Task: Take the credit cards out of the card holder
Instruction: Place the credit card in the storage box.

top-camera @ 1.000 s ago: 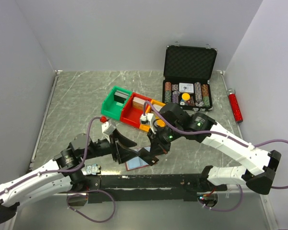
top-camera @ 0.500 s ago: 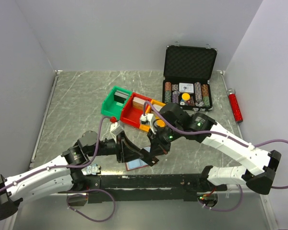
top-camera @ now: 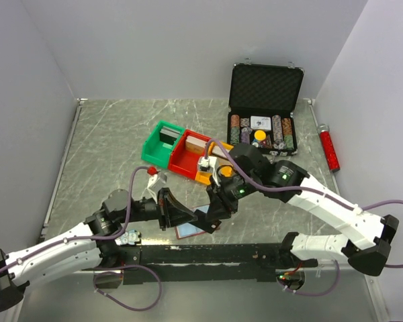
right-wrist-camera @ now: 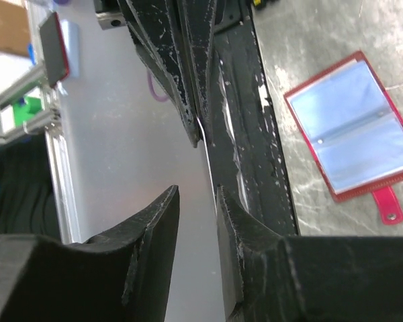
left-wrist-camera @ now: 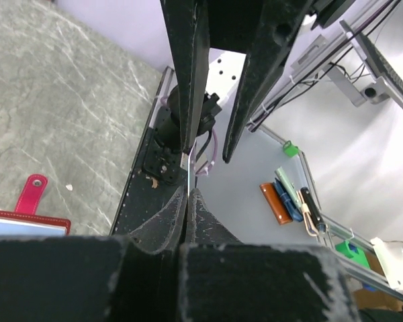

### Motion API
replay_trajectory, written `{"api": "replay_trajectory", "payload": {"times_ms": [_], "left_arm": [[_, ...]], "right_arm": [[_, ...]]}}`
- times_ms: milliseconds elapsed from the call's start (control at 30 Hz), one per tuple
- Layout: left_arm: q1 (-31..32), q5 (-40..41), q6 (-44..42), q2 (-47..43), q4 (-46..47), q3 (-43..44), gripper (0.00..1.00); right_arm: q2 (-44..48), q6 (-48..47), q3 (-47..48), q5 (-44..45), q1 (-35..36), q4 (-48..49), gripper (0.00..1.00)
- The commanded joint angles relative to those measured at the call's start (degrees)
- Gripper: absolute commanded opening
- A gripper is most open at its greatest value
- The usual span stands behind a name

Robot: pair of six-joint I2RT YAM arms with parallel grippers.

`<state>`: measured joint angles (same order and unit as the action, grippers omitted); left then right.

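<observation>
Left gripper is pinched shut on a thin, glossy, black card, seen edge-on. Right gripper holds its scuffed black fingers parted either side of that card. The holder, red-edged with clear shiny pockets, lies open flat on the marbled table.

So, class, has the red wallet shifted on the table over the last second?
No. The wallet lies open at the same spot, just beside the black base rail.

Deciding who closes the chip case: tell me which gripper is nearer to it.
Right. The right gripper hangs open, down-left of the chip case in the top view; the left gripper, pinching a credit card, sits just beyond it, farther left.
</observation>
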<state>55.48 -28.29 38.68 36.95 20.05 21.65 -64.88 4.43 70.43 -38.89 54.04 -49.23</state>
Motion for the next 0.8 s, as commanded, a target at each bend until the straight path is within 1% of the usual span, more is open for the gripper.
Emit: {"api": "replay_trajectory", "payload": {"times_ms": [0,133,300,467,567,667,767], "left_arm": [[-0.4,2.4,1.5,-3.1,3.9,-1.5,0.01],[-1.0,2.3,4.2,-5.5,8.5,-4.2,0.01],[-1.3,1.3,6.5,-5.0,12.2,-5.5,0.01],[-1.3,1.3,7.3,-5.0,14.2,-5.7,0.01],[-1.3,1.5,7.7,-5.1,15.0,-6.0,0.01],[-1.3,1.8,7.9,-5.4,15.2,-6.4,0.01],[-1.4,2.2,8.0,-5.8,15.3,-6.9,0.01]], "right_arm": [[3.5,2.2,-2.0,-3.7,-2.4,5.4,0.36],[5.4,4.9,-5.0,-6.4,-5.0,10.2,0.37],[6.5,8.3,-8.0,-9.3,-6.1,16.1,0.39],[5.9,9.9,-9.4,-10.1,-6.1,18.3,0.4],[6.1,10.8,-10.4,-10.6,-6.1,19.6,0.36],[6.3,11.0,-10.5,-10.4,-6.1,19.9,0.28],[6.3,10.7,-10.3,-10.5,-6.1,19.3,0.27]]}}
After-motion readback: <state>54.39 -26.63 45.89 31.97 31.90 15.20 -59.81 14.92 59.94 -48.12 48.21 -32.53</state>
